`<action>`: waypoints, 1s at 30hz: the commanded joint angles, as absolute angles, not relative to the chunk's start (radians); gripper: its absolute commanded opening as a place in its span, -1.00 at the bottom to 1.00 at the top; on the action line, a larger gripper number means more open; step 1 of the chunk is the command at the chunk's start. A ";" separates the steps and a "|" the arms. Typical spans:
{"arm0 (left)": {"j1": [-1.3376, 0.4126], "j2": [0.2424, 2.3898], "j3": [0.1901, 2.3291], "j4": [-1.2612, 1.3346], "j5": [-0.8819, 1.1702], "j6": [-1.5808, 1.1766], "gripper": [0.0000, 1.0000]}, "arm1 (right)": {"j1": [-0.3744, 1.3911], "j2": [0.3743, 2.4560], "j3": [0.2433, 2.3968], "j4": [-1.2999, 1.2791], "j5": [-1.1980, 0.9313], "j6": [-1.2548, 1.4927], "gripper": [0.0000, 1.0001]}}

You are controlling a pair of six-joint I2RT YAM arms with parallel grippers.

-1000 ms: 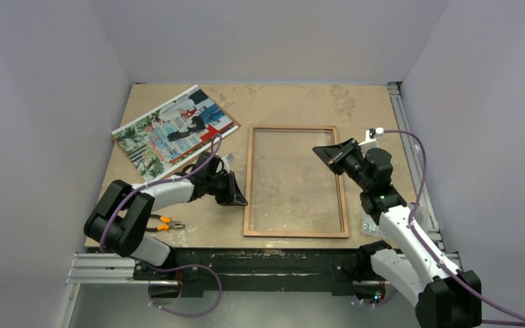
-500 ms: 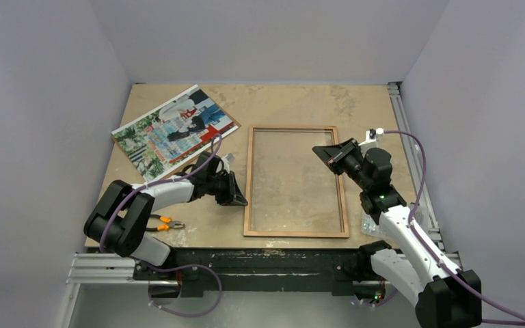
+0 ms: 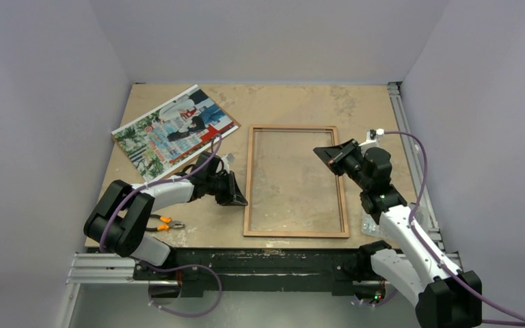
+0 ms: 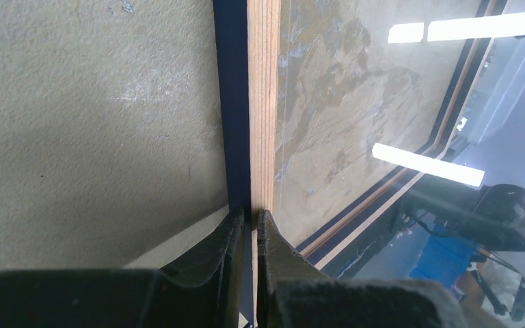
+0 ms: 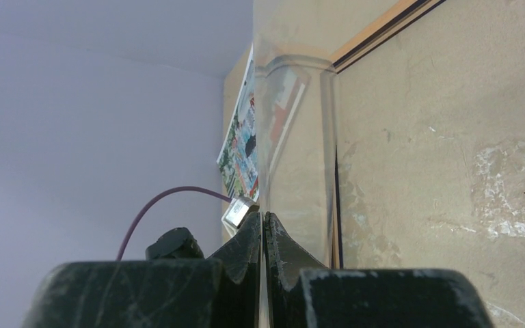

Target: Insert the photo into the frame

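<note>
1. The tan, stained surface (image 3: 294, 102) carries everything, with pale walls on three sides.
2. The frame (image 3: 294, 234) lies in the middle of the surface, long side running away from the arm bases and wood-brown back facing up. The left wrist view shows dark blue along the outer side of its rail.
3. The clear pane (image 3: 290, 184) is held up over the frame's opening, and the surface shows through it. In the right wrist view, a thin transparent sheet edge rises from between the fingers.
4. The photo (image 3: 174, 130) lies picture side up at the far left of the surface, turned at an angle. Its right corner is near the frame's far left corner without touching, so the photo is outside the frame.
5. The left end effector (image 3: 239, 200) sits low at the frame's left rail, towards the near end. Its nearly closed fingertips rest on that rail.
6. The right end effector (image 3: 321, 153) is over the far right part of the frame, just inside the right rail. Its fingers are pressed together on the clear pane's edge.
7. Orange-handled pliers (image 3: 165, 222) lie near the left arm, well apart from the frame.
</note>
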State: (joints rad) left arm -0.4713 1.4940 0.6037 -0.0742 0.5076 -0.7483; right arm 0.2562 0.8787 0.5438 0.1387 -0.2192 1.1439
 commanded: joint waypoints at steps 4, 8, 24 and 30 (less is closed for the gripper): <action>-0.474 1.535 0.563 -0.121 0.449 -0.713 -0.92 | 0.258 0.867 0.555 0.169 -0.212 1.119 -1.00; -0.474 1.537 0.562 -0.120 0.449 -0.713 -0.92 | 0.258 0.880 0.559 0.155 -0.228 1.096 -1.00; -0.475 1.546 0.560 -0.109 0.455 -0.719 -0.94 | 0.259 0.927 0.598 0.198 -0.296 1.084 -1.00; -0.475 1.548 0.555 -0.107 0.456 -0.719 -0.94 | 0.259 0.948 0.624 0.197 -0.320 1.068 -1.00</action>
State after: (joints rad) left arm -0.4713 1.5055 0.5995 -0.0525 0.5259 -0.7486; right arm 0.2546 0.9363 0.5636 0.1585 -0.2691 1.0950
